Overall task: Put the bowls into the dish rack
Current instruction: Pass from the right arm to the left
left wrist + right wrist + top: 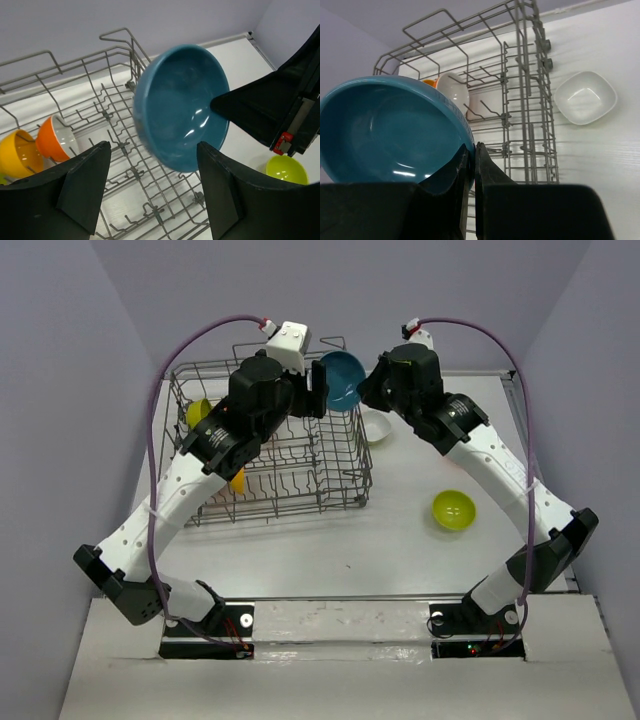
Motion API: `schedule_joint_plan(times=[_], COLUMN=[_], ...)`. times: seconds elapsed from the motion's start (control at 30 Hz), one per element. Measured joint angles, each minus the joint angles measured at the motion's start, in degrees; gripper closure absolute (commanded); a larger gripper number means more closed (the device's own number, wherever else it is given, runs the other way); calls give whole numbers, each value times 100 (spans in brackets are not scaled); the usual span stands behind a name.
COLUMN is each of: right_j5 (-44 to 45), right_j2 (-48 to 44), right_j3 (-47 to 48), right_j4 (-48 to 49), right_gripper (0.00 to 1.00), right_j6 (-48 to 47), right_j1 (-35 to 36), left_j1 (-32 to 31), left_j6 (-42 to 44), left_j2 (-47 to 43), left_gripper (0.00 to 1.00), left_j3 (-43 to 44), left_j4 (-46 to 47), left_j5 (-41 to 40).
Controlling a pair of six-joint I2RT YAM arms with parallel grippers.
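Right claw (471, 155) pinching the rim of the blue bowl (385, 130) over the one o'clock corner of the rack (340, 470), I should hold steady until my wide-open left claw (154, 150) closes squarely across it, then release.

Your left arm (170, 502): elbow kicked out at 8 o'clock, forearm running toward 1 o'clock. Left claw (318, 390) has its jaws wide apart, gripping nothing. Right arm (500, 465): elbow out at 4 o'clock, forearm angled toward 10 o'clock. Right claw (362, 390) is pinched tight on the teal bowl (340, 378) rim. The claws face each other near 12 o'clock.
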Motion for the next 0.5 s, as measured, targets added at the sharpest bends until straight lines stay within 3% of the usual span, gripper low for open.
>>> schedule_joint_plan(times=[0.3, 0.5], right_j5=[44, 146], right_j2=[208, 262], right_j3=[168, 170], right_j4=[66, 61], right_gripper=[99, 99], right_j6=[-92, -166], right_j1=[444, 481], left_j1=[219, 293], left_j6=[-260, -334], left_j2=[133, 136], left_gripper=[24, 37], left_j3=[-83, -269], left_j4=[-9, 0], left_j5=[409, 417])
